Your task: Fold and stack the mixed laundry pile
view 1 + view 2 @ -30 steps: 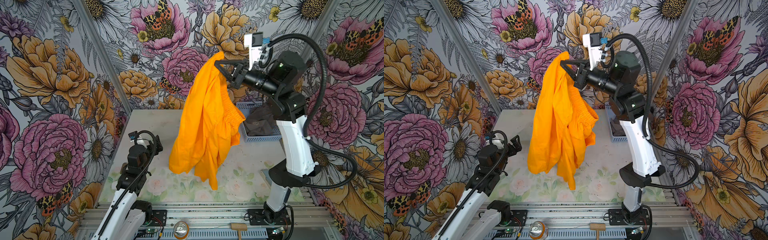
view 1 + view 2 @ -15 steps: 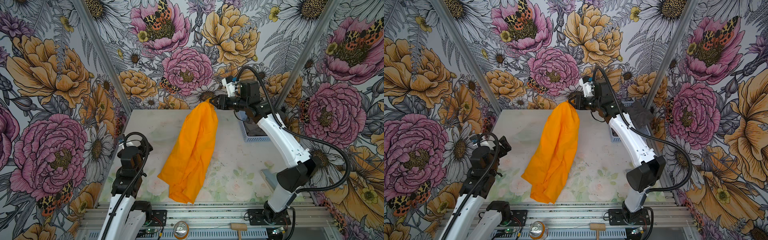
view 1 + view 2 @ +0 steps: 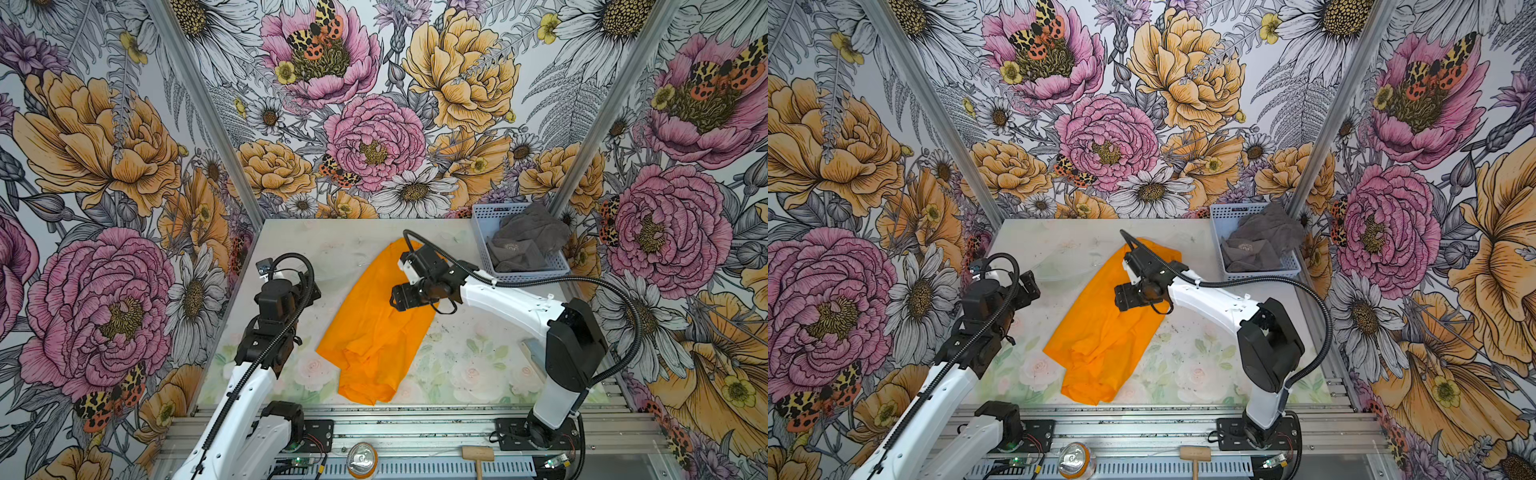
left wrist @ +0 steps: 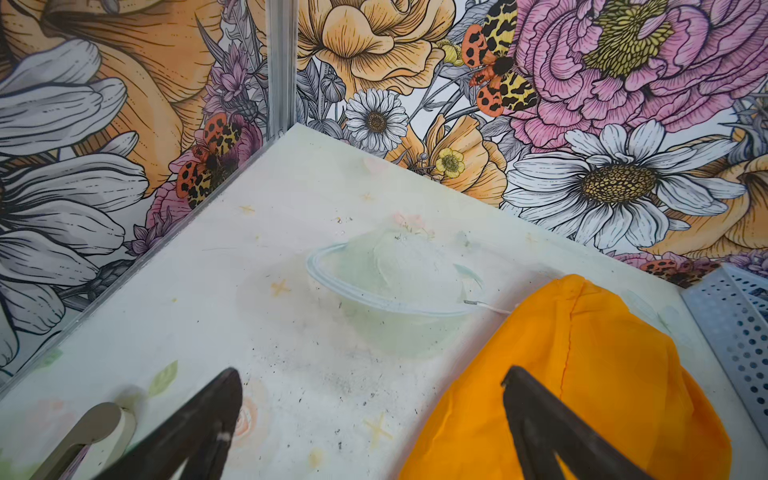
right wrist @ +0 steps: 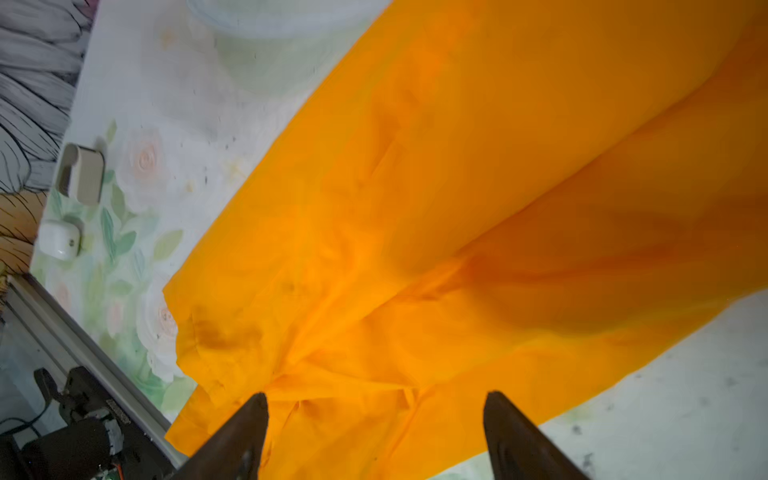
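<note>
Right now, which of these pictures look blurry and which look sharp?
Right wrist view: the orange shorts look smeared and soft, the fingers dark and fuzzy. Left wrist view: crisp, specks on the table plain. Both top views: sharp and evenly lit, no harsh shadows.

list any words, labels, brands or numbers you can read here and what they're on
No text can be read in any view.
Gold emblem on the grey towel: too small to read.
Dark strip on the rear rim of the blue basket: too small to read.
Drink can at the front rail: no legible lettering.
Orange shorts: no print visible.
</note>
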